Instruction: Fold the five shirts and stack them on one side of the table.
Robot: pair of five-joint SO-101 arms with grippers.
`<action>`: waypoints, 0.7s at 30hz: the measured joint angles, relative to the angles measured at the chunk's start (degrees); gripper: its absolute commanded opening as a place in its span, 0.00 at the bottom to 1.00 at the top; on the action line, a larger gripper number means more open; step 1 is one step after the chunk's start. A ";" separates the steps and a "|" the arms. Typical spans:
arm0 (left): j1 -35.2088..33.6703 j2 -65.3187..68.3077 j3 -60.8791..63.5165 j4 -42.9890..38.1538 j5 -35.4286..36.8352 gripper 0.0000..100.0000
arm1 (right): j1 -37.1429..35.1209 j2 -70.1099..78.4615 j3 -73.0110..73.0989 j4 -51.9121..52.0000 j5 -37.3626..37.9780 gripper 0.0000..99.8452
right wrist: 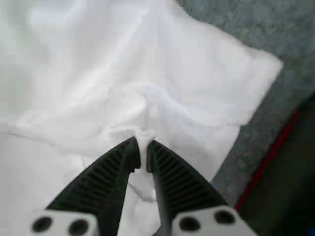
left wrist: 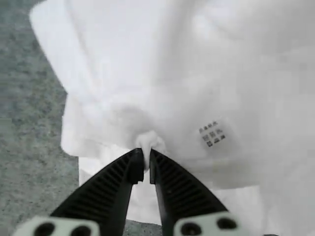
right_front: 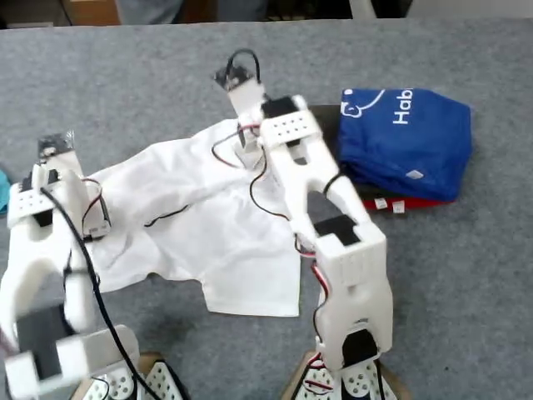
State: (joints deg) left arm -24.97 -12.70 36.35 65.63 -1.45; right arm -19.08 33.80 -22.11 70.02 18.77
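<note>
A white shirt (right_front: 208,225) lies spread and rumpled on the grey table (right_front: 466,275) between the two arms. My left gripper (left wrist: 146,162) is shut on a pinch of its cloth (left wrist: 147,142) at the shirt's left edge; in the high view that gripper (right_front: 98,218) sits low by the left side. My right gripper (right wrist: 142,153) is shut on a fold of the white shirt (right wrist: 147,98) near its far right corner, seen from above at the far end of the right arm (right_front: 246,146). A folded blue shirt (right_front: 408,142) tops a stack at the right.
Under the blue shirt lie a red one (right_front: 408,204) and a dark one (right_front: 326,121), stacked at the table's right side. Red and dark edges (right wrist: 268,162) of that stack show beside the white cloth in the right wrist view. Arm cables trail over the shirt.
</note>
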 measured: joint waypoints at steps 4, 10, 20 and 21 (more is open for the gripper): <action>0.00 -13.01 0.00 4.40 0.00 0.03 | 0.00 -6.59 -5.71 6.24 0.00 0.01; -2.99 -32.44 -2.29 10.73 0.00 0.03 | 0.00 -18.55 -15.91 14.59 0.00 0.01; -15.74 -36.66 -31.38 21.80 -0.62 0.03 | -0.18 -35.96 -37.63 17.32 0.09 0.01; -17.32 -35.69 -35.34 22.77 -0.62 0.03 | -0.18 -37.01 -40.09 16.79 0.09 0.01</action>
State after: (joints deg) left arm -42.29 -48.40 1.01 88.40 -2.07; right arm -19.25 -3.21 -62.20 86.81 18.86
